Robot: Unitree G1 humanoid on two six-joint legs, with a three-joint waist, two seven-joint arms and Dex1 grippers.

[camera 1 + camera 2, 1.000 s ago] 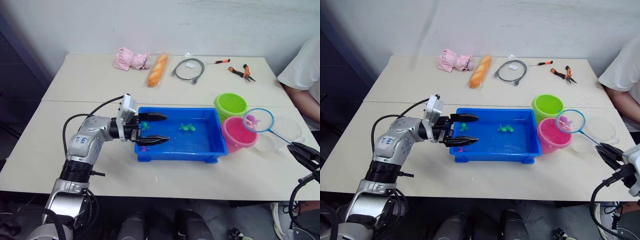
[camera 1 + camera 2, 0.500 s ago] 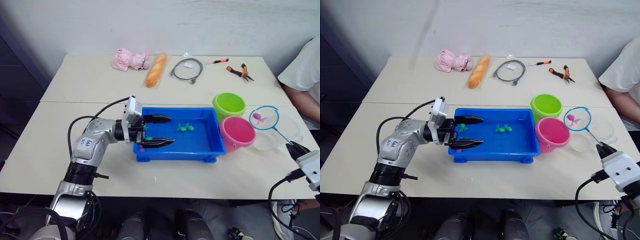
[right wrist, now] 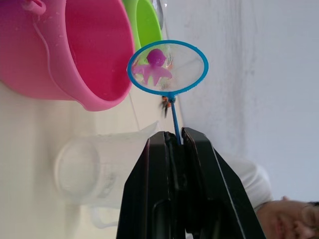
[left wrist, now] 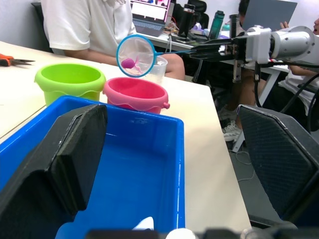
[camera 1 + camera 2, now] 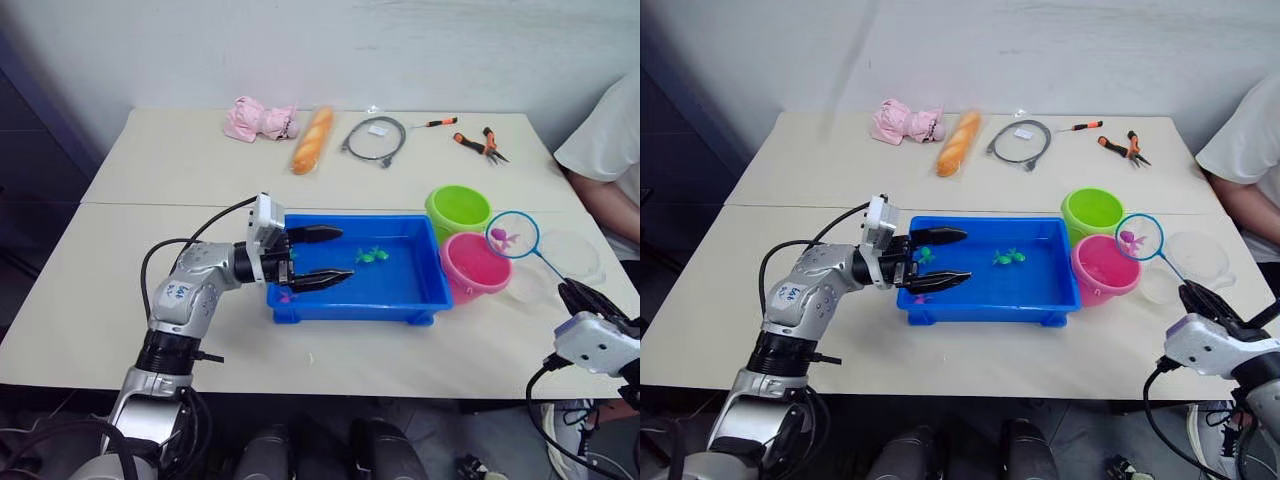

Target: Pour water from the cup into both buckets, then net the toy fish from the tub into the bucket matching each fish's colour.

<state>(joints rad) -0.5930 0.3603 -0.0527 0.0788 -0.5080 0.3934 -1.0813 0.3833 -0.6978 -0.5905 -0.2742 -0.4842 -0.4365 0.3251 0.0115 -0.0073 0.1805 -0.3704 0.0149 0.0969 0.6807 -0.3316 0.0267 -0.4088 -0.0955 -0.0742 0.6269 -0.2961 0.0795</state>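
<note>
I'm pinching the net (image 3: 167,68) handle in my right pincer (image 3: 174,141), pink fish (image 3: 153,69) inside; I'm needing to centre it over the pink bucket (image 5: 472,264) before tipping. Left pincer (image 5: 318,257) spread.

Net with pink fish raised beside the buckets.
Net (image 5: 512,235) holds pink fish (image 5: 498,235), just beside pink bucket (image 5: 474,265); green bucket (image 5: 459,211) behind; green fish (image 5: 372,255) in blue tub (image 5: 420,300); clear cup (image 5: 565,262) right.

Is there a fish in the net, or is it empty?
Not empty. One pink fish lies in the mesh of the net, which the right gripper holds beside the pink bucket.
</note>
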